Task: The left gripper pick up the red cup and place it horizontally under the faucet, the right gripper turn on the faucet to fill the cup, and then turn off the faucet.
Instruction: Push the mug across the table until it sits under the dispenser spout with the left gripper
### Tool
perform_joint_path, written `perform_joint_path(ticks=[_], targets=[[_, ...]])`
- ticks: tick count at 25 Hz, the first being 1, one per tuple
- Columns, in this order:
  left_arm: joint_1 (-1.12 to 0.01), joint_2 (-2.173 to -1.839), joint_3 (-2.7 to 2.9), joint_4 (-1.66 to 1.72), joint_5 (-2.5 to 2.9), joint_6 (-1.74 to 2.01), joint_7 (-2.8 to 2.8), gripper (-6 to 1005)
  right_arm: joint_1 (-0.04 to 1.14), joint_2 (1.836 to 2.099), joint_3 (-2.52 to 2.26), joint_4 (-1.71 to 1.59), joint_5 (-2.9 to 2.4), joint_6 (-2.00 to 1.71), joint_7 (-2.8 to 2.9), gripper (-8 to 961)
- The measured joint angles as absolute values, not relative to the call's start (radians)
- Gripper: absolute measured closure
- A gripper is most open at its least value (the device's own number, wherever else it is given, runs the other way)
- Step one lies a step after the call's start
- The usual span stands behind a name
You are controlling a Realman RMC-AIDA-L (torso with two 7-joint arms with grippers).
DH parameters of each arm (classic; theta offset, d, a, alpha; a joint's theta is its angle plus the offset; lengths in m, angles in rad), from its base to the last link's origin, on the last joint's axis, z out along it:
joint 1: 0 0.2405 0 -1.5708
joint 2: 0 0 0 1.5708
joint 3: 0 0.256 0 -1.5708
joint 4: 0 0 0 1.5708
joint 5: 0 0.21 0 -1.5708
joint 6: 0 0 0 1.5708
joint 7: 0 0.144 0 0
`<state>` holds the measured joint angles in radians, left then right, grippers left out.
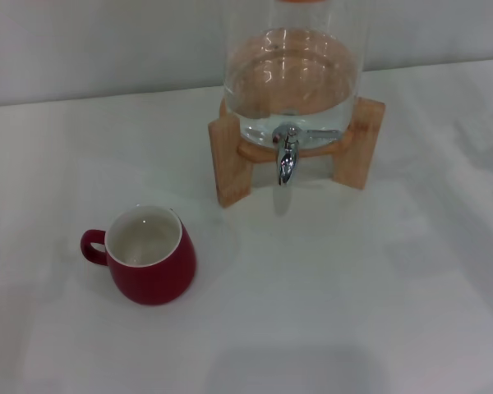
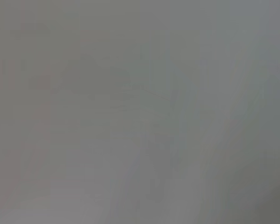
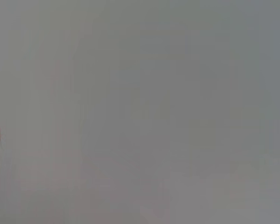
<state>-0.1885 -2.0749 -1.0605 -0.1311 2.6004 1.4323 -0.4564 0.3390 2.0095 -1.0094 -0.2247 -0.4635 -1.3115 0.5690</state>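
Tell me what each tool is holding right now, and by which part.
Nothing is held. Neither tool is in view; the red cup stands alone on the table, apart from the faucet.

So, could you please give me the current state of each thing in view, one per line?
Cup: upright on the table, looks empty, handle toward the robot's left, not under the faucet.
Faucet: no water running, spout pointing down, nothing beneath it.
Jar: on its wooden stand, partly filled with water.
Left claw: not in view.
Right claw: not in view.
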Motion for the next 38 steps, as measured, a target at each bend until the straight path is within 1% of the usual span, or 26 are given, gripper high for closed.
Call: perform_joint_path(ticks=[19, 30, 38], targets=[[-0.234, -2.077, -1.046, -0.124, 2.738, 1.35, -0.466, 126, 0.338, 2.008, -1.048, -0.223, -0.466, -1.329, 0.569, 178], [-0.282, -2.079, -1.037, -0.125, 2.834, 1.242, -0.466, 127, 0.325, 2.008, -1.049, -0.22, -0.466, -1.349, 0.569, 179], [-0.285, -2.08, -1.009, -0.124, 2.834, 1.226, -0.466, 128, 0.327, 2.01, -1.049, -0.205, -0.466, -1.366, 0.569, 179]])
